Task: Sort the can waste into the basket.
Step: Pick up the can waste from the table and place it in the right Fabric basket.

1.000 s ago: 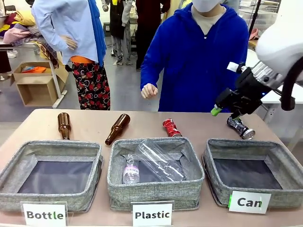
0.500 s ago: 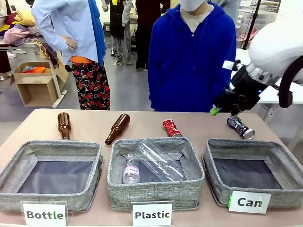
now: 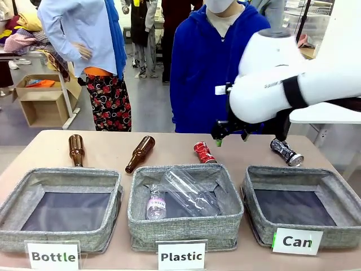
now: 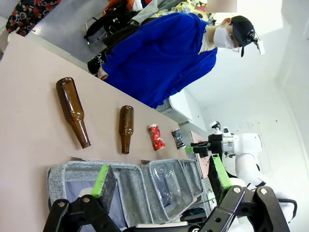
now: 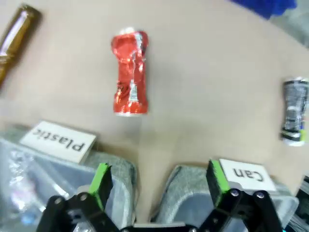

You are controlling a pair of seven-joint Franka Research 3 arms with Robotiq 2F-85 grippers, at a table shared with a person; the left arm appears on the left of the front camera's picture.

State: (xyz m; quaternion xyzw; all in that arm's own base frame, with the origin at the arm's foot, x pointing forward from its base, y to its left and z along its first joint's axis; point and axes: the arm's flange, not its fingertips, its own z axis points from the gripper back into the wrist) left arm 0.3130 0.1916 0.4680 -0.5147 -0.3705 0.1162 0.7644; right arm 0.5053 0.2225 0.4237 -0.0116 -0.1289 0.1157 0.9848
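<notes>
The red crushed can lies on the table behind the middle bin; in the right wrist view the red can sits ahead and a little left of my fingers. The dark can with its silver end lies behind the "Can" basket, and the dark can is also at the right edge of the right wrist view. My right gripper hovers just right of the red can, and the right gripper is open and holds nothing. My left gripper is open too, held high off to the side.
Two brown bottles lie at the back left. The "Plastic" bin holds clear bottles; the "Bottle" bin stands at the left. A person in a blue hoodie stands at the far edge.
My right arm has swung left, from above the dark can to beside the red can. The person has stepped slightly left and dropped their hand.
</notes>
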